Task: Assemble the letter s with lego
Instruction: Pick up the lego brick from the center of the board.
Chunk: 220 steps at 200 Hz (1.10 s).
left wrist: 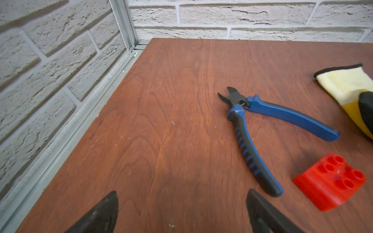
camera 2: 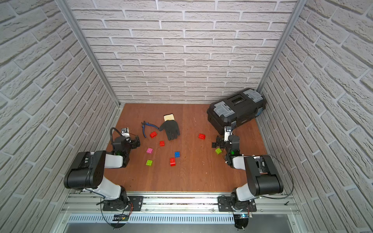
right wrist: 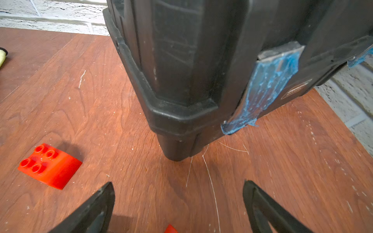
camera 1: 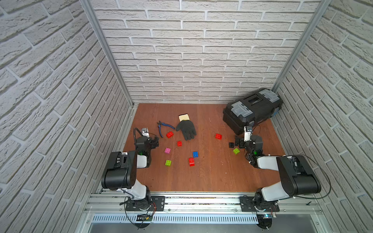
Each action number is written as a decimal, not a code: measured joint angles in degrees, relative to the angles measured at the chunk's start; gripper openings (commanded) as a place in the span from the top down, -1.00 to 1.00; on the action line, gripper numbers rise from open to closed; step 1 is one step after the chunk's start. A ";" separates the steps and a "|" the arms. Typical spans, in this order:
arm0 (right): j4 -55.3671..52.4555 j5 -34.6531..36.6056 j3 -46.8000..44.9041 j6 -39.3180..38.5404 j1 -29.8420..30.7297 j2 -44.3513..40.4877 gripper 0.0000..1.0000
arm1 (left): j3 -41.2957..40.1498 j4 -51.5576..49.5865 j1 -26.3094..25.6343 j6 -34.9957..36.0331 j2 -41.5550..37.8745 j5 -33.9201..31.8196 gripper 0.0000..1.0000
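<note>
the lego bricks (camera 1: 191, 161) lie scattered singly on the wooden table (camera 1: 214, 178): a pink brick (camera 1: 167, 150), a blue brick (camera 1: 195, 154) and a green brick (camera 1: 168, 162) mid-table, a red brick (camera 1: 169, 134) just beside the pliers (camera 1: 163, 127) and near the glove (camera 1: 186, 129). the left gripper (left wrist: 181, 193) and the right gripper (right wrist: 178, 184) each hold their jaws spread wide on nothing, the right facing the black toolbox (right wrist: 181, 80) corner with a black brick (camera 1: 231, 144) near it.

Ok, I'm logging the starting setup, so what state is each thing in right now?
left hand: open, empty.
right hand: open, empty.
toolbox: lid shut.
cutters: lying flat, handles spread.
glove: lying flat, unworn.
lego: scattered loose, no letter formed.
</note>
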 measured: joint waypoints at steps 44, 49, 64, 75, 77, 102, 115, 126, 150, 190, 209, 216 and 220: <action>0.02 0.00 0.00 0.00 0.00 0.00 -0.99 | 0.00 0.00 0.00 0.00 0.00 0.00 -0.96; 0.04 0.00 0.00 0.00 0.00 0.00 -0.99 | 0.00 0.00 0.00 0.02 0.00 0.00 -0.97; 0.04 0.00 0.00 0.00 0.00 0.00 -0.99 | 0.00 0.00 0.00 0.00 0.00 0.13 -0.96; 0.04 0.00 0.00 0.00 0.00 0.00 -0.99 | 0.00 0.00 0.07 0.00 0.00 0.26 -0.96; 0.04 0.00 0.00 0.00 0.00 0.00 -0.99 | 0.00 0.00 0.09 0.00 0.00 0.26 -0.96; 0.07 0.00 0.00 0.00 0.00 0.00 -0.99 | 0.00 0.00 0.37 0.00 0.00 0.42 -0.96; 0.07 0.00 0.00 0.00 0.00 0.00 -0.99 | 0.00 0.00 0.37 0.00 0.00 0.42 -0.96; 0.07 0.00 0.00 0.00 -0.02 0.00 -0.99 | 0.00 0.00 0.37 0.00 0.00 0.42 -0.97; 0.07 0.00 0.00 0.00 -0.02 0.00 -0.99 | 0.00 0.00 0.37 0.00 0.00 0.44 -0.97; -4.00 -0.90 0.57 -0.39 -0.09 -3.26 -0.99 | 0.72 -2.75 -0.50 0.94 -1.51 -0.13 -0.96; -8.04 -2.08 2.01 -0.81 -0.11 -8.35 -0.99 | 2.93 -7.17 -2.36 2.14 -4.79 -1.99 -0.97; -9.49 -2.49 2.67 -0.90 -0.11 -10.51 -0.99 | 4.04 -9.01 -3.39 2.64 -6.36 -2.95 -0.96; -10.23 -2.75 2.97 -0.96 -0.11 -11.69 -0.99 | 4.76 -10.12 -4.02 2.86 -7.37 -3.50 -0.97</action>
